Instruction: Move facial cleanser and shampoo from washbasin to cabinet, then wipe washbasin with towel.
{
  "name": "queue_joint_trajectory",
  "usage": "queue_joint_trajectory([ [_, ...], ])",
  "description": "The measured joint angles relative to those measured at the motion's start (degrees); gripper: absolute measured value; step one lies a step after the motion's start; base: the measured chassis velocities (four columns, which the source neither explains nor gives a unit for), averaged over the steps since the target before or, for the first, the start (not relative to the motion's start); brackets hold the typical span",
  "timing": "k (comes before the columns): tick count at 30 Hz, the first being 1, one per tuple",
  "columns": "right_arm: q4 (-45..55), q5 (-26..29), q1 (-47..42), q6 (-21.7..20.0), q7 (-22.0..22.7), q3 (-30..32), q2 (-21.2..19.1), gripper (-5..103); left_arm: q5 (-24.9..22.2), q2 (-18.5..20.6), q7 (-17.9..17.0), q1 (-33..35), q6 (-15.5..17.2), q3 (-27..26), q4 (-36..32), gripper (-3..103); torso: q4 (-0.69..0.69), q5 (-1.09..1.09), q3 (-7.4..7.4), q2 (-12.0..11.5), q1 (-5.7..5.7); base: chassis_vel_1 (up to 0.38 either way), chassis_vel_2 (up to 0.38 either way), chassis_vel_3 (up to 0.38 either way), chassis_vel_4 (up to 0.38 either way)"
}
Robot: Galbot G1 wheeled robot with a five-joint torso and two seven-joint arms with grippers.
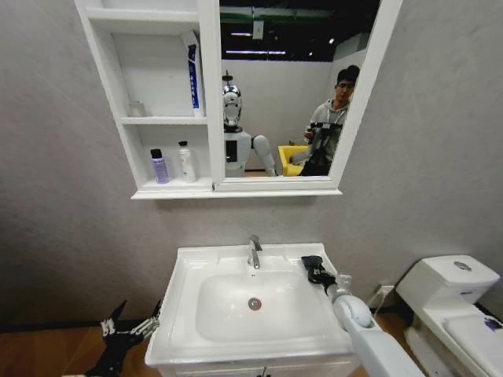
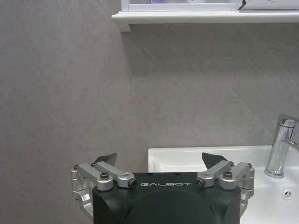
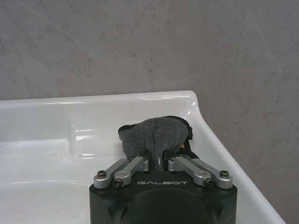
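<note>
Right claw (image 3: 159,161) gripping towel (image 3: 156,135), washbasin (image 3: 140,100) rim

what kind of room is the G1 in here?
Looks like a bathroom, possibly a mock-up: a white washbasin with a chrome faucet, a toilet to its right, and a mirror joined to a cabinet holding bottles.

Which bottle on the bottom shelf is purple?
The small purple bottle with a black cap, standing on the left of the white wall cabinet's bottom shelf. The white bottle beside it, nearer the mirror, is taller and pale.
</note>
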Motion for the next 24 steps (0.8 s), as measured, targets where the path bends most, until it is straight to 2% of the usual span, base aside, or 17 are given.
queue_joint_trajectory([
  [6, -1.49, -1.93, 0.17, 3.29, -3.93, 0.17, -0.47, 37, 0.00, 0.00, 0.00, 0.00, 0.00, 0.00, 0.00, 100, 0.00, 0.00, 0.00, 0.00, 0.00, 0.000, 0.000, 0.000, 0.000],
  [9, -0.92, -2.07, -0.14, 4.28, -4.25, 0.21, -0.60, 41, 0.00, 0.00, 0.00, 0.00, 0.00, 0.00, 0.00, 100, 0.01, 0.01, 0.00, 0.00, 0.00, 0.000, 0.000, 0.000, 0.000],
  [11, 2.54, -2.31, -1.98, 5.18, -3.84, 1.24, -0.93, 52, 0.00, 0.00, 0.00, 0.00, 0.00, 0.00, 0.00, 100, 0.02, 0.01, 0.00, 0.00, 0.00, 0.000, 0.000, 0.000, 0.000],
  [14, 4.77, -2.43, -3.21, 5.35, -3.45, 1.98, -1.15, 58, 0.00, 0.00, 0.00, 0.00, 0.00, 0.00, 0.00, 100, 0.01, 0.01, 0.00, -0.01, 0.00, 0.000, 0.000, 0.000, 0.000],
  [15, 7.65, -2.52, -4.70, 5.43, -2.99, 2.83, -1.38, 64, 0.00, 0.00, 0.00, 0.00, 0.00, 0.00, 0.00, 100, 0.00, 0.01, 0.00, 0.00, 0.00, 0.000, 0.000, 0.000, 0.000],
  [16, 14.39, -3.01, -8.80, 5.84, -1.54, 5.14, -1.49, 74, 0.00, 0.00, 0.00, 0.00, 0.00, 0.00, 0.00, 100, 0.01, -0.01, -0.01, 0.00, 0.00, 0.000, 0.000, 0.000, 0.000],
  [17, 14.39, -3.01, -8.80, 5.84, -1.54, 5.14, -1.49, 74, 0.00, 0.00, 0.00, 0.00, 0.00, 0.00, 0.00, 100, 0.01, -0.01, -0.01, 0.00, 0.00, 0.000, 0.000, 0.000, 0.000],
  [18, 18.03, -3.78, -11.61, 6.04, -0.77, 6.76, -1.13, 80, 0.00, 0.00, 0.00, 0.00, 0.00, -0.01, 0.00, 100, 0.03, -0.01, -0.01, 0.00, 0.00, 0.000, 0.000, 0.000, 0.000],
  [19, 22.04, -4.88, -15.48, 5.99, -0.10, 8.97, -0.24, 80, 0.00, -0.01, 0.00, 0.00, -0.01, 0.00, 0.00, 100, 0.04, 0.00, -0.01, 0.00, 0.00, 0.000, 0.000, 0.000, 0.000],
  [20, 22.04, -4.88, -15.48, 5.99, -0.10, 8.97, -0.24, 80, 0.00, -0.01, 0.00, 0.00, -0.01, 0.00, 0.00, 100, 0.04, 0.00, -0.01, 0.00, 0.00, 0.000, 0.000, 0.000, 0.000],
  [22, 29.40, -7.10, -24.08, 5.96, 1.17, 13.55, 2.63, 91, 0.00, 0.01, 0.01, -0.01, -0.01, 0.00, 0.00, 100, -0.03, 0.02, -0.02, 0.00, 0.00, 0.000, 0.000, 0.000, 0.000],
  [24, 37.61, -8.70, -34.04, 7.46, 1.48, 17.65, 6.57, 99, 0.00, 0.00, 0.00, 0.00, -0.01, -0.01, 0.00, 100, -0.01, 0.01, -0.02, 0.00, 0.00, 0.000, 0.000, 0.000, 0.000],
])
